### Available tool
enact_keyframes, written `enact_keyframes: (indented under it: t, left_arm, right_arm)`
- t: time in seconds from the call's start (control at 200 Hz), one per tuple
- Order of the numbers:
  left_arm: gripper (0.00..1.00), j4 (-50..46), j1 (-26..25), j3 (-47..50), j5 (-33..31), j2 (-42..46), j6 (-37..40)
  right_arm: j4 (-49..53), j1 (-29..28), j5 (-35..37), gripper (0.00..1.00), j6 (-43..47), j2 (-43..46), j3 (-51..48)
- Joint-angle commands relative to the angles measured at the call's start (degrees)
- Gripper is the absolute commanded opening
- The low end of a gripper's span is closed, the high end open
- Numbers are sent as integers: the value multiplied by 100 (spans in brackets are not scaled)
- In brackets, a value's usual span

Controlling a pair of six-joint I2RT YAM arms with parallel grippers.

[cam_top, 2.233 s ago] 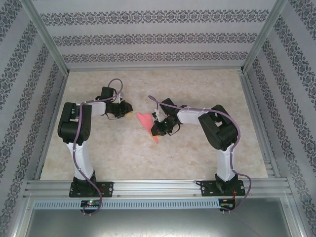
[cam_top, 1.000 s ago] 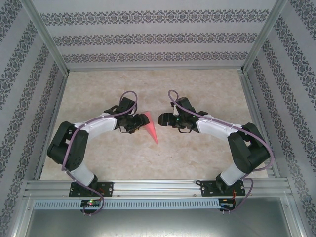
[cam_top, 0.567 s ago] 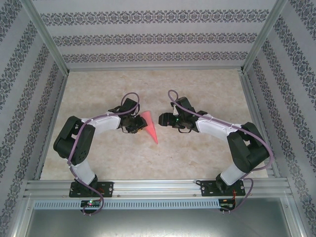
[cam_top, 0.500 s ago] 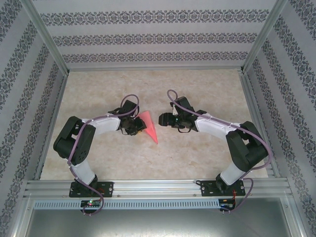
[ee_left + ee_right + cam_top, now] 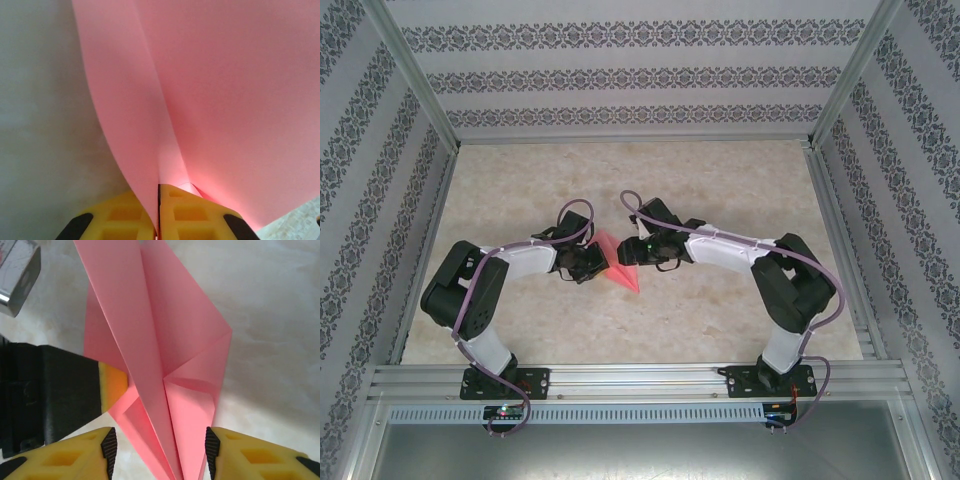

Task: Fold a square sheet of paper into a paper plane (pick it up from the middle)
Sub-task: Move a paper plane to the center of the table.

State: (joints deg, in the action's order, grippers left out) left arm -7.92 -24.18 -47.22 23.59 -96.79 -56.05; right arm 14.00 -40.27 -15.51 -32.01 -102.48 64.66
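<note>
The square sheet of paper is folded into a salmon-pink pointed paper plane (image 5: 620,268) with a centre crease, resting mid-table. My left gripper (image 5: 592,262) comes at it from the left. In the left wrist view its yellow fingers (image 5: 182,212) are shut on a raised flap of the plane (image 5: 225,100). My right gripper (image 5: 638,256) comes in from the right and stands open. Its ribbed pads (image 5: 109,450) straddle the narrow end of the plane (image 5: 150,330) without pressing it. The left gripper's yellow fingertip (image 5: 114,386) shows against the plane's left side.
The marble-patterned table (image 5: 720,180) is walled by patterned panels and an aluminium frame (image 5: 620,380) along the near edge. Both arms bend inward and meet at the centre. A grey metal part (image 5: 17,275) sits at the right wrist view's top left.
The left gripper has closed on the plane's flap. The right gripper has moved up at the plane, and its jaws have opened around it.
</note>
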Motion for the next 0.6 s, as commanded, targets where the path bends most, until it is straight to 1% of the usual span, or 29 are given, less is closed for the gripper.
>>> enact_keyframes:
  t: [0.0,0.06,0.14,0.255,0.305,0.375,0.43,0.475,0.595]
  left_arm:
    - [9,147,81,60,57,99,-46]
    - [8,159,88,59,93,99,1]
    - [7,181,105,5,185,82,149]
    - [5,129,158,-234,566,-22,661]
    - [5,62,198,-343,716,-58,919]
    - [5,-68,288,-459,932,-110,1193]
    - [5,-121,384,-495,1110,-154,1383]
    - [6,-231,474,-508,1239,-198,1477]
    - [8,-331,649,-340,1262,-135,1578]
  right_arm:
    - [334,19,-6,51,224,-272,251]
    - [310,44,-35,52,223,-336,283]
    - [205,133,-221,55,158,-391,251]
    - [-226,319,-664,63,-76,-279,-81]
    - [-480,404,-864,64,-198,-163,-285]
    - [-886,489,-1206,65,-341,-23,-543]
    - [-986,522,-1388,66,-402,15,-633]
    - [-956,509,-1449,66,-396,-6,-626]
    - [-974,425,-1471,67,-442,-39,-663]
